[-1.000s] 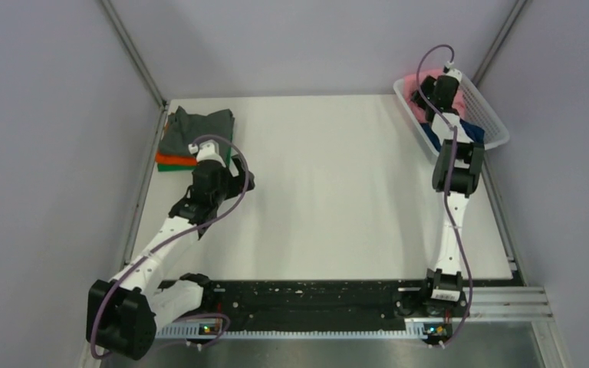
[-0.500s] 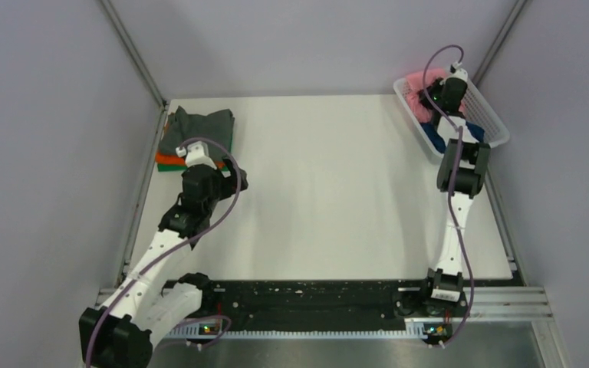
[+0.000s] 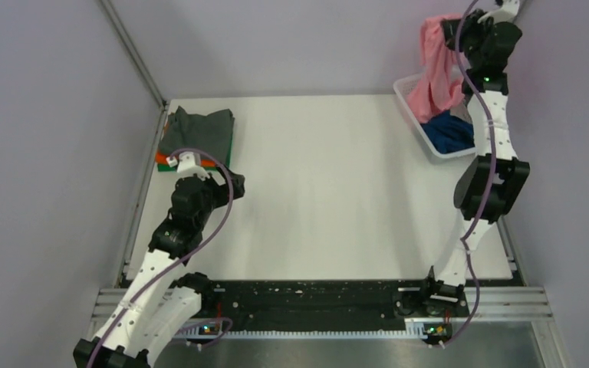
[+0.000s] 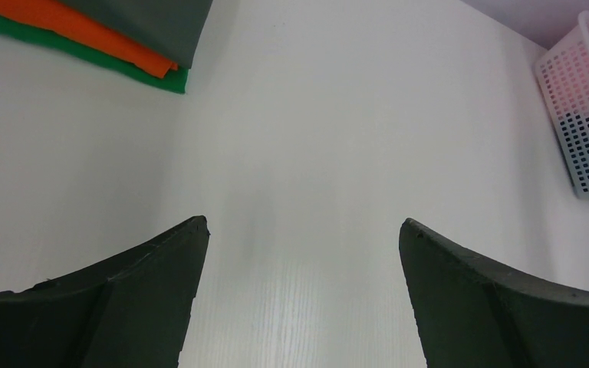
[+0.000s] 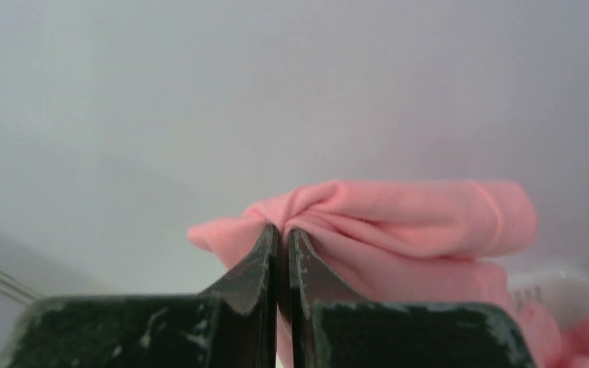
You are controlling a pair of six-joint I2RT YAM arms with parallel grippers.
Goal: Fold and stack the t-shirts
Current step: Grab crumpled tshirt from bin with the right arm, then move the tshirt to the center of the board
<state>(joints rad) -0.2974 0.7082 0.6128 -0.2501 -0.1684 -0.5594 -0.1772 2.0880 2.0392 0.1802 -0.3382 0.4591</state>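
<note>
Above the basket (image 3: 412,115), the right gripper (image 5: 282,231) pinches the pink t-shirt (image 3: 433,69), which hangs beneath it.

Soft, even light fills every view, bright with no hard glare. The white matte table (image 3: 337,192) carries only faint, diffuse shadows and a pale sheen in the left wrist view. The crumpled pink cloth t-shirt (image 5: 406,222) looks slightly soft; the top view is a little hazy.
</note>
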